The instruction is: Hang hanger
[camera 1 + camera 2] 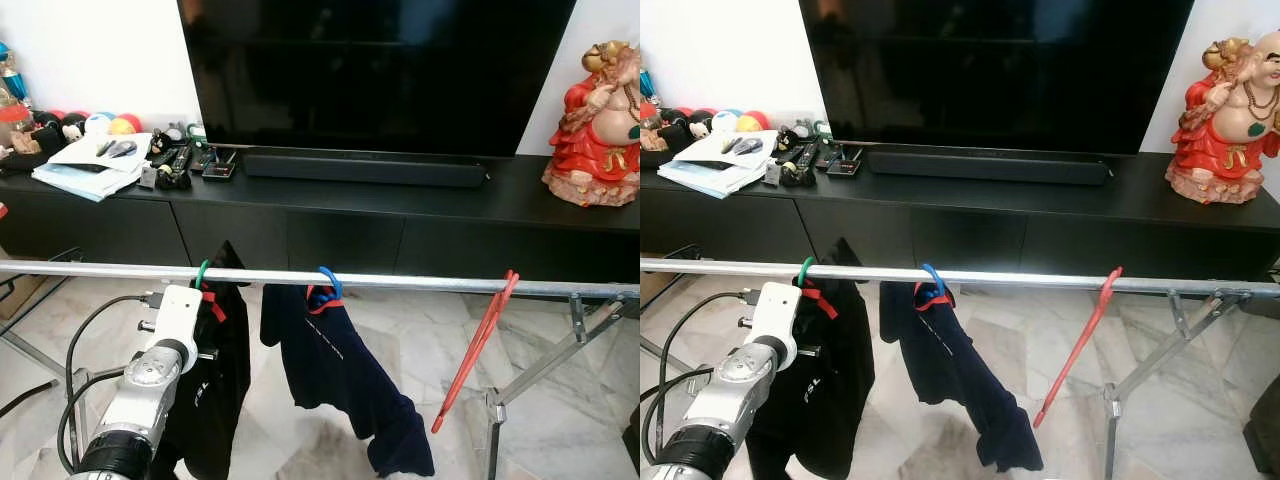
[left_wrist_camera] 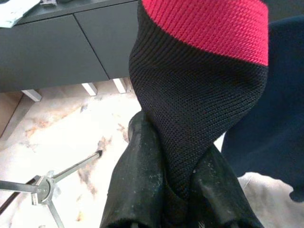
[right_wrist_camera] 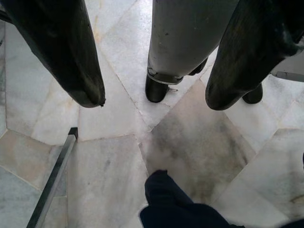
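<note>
- Green hanger (image 1: 203,272) is hooking over the metal rail (image 1: 400,281) of the drying rack, at about 9 o'clock in the left eye view, carrying a black garment with red trim (image 1: 215,370).
- Left gripper (image 2: 178,190) is reaching up just below that hook; in the left wrist view its black fingers (image 2: 137,185) are pinching a fold of the black-and-red knit, jaws narrow and closed on the cloth.
- Left arm (image 1: 150,380) is rising from 7 o'clock, silver, with black cables looping beside it.
- Blue hanger (image 1: 327,283) is sitting on the rail near centre, holding a navy garment (image 1: 340,380) that is drooping toward 6 o'clock.
- Red hanger (image 1: 478,345) is hanging bare at about 4 o'clock, tilted, hook on the rail.
- Right gripper (image 3: 152,102) is pointing down at the marble floor (image 3: 190,152); jaws standing wide with nothing between them. A grey robot leg with a black foot (image 3: 185,42) is showing beyond the fingers, and a bit of navy cloth (image 3: 175,204) at the near edge.
- Behind the rack: black TV cabinet (image 1: 350,225), large dark television (image 1: 380,70), soundbar (image 1: 365,168), red-robed laughing Buddha figure (image 1: 595,125) at 2 o'clock, papers (image 1: 90,165), remotes (image 1: 190,162) and coloured balls (image 1: 110,124) at 10 o'clock.
</note>
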Robot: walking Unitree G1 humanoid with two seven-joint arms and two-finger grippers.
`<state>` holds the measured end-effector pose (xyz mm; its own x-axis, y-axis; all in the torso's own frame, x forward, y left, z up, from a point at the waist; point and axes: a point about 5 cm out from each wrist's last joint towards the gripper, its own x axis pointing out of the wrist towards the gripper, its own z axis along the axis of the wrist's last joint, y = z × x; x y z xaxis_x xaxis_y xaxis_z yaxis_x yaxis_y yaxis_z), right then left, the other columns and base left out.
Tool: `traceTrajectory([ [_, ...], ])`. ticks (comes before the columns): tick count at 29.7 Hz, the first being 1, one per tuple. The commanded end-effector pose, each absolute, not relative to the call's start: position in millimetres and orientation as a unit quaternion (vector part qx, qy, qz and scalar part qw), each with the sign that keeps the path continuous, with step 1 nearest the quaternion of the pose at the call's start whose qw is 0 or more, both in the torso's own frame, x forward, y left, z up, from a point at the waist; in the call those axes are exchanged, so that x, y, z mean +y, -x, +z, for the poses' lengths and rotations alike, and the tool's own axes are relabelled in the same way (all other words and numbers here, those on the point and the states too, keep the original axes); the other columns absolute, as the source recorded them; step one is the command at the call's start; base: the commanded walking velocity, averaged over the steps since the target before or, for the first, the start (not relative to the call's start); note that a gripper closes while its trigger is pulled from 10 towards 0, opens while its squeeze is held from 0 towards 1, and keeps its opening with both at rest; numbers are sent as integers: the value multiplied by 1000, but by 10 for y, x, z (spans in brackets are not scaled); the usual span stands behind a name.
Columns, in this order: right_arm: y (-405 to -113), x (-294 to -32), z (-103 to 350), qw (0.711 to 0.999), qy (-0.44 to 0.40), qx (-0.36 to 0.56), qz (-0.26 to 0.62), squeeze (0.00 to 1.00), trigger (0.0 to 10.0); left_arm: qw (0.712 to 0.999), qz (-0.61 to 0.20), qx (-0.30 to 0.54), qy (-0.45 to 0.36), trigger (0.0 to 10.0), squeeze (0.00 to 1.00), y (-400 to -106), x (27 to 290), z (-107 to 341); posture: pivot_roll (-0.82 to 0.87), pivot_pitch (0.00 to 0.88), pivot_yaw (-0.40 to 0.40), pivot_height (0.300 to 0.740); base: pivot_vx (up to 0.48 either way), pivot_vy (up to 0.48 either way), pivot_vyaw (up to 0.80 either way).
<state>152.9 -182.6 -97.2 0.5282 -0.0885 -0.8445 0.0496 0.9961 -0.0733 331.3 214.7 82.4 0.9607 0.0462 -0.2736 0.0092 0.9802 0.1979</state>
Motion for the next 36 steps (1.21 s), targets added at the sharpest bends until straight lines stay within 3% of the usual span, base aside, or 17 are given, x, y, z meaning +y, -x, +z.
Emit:
traceTrajectory([
  [1, -1502, -1827, -985, 870, 17, 491, -41, 0, 10000, 989, 2, 112, -94, 0, 0, -3317, 2099, 892, 60, 29, 23, 740, 0, 0, 0],
  [13, -1500, -1836, -984, 870, 18, 491, -44, 0, 10000, 997, 16, 30, -67, 0, 0, -3162, 2141, 1032, 59, 31, 27, 740, 0, 0, 0],
  [27, -1550, -1849, -965, 871, 22, 489, -40, 0, 10000, 992, -23, 63, -110, 0, 0, -2685, 2228, 733, 74, 23, 21, 740, 0, 0, 0],
  [28, -1554, -1852, -963, 872, 22, 488, -40, 0, 10000, 990, -22, 83, -110, 2314, 0, -2623, 2270, 618, 74, 23, 21, 740, 0, 0, 0],
  [30, -1556, -1853, -963, 872, 22, 488, -40, 0, 10000, 990, -21, 92, -108, 2314, 0, -2590, 2287, 570, 74, 23, 21, 740, 0, 0, 0],
  [31, -1557, -1854, -962, 872, 22, 488, -40, 0, 10000, 988, -24, 115, -104, 10000, 0, -2534, 2306, 446, 73, 20, 22, 740, 0, 0, 0],
  [36, -1557, -1852, -962, 872, 22, 488, -42, 0, 10000, 973, -5, 215, -83, 10000, 0, -2326, 2382, -28, 72, 15, 25, 740, 0, 0, 0],
])
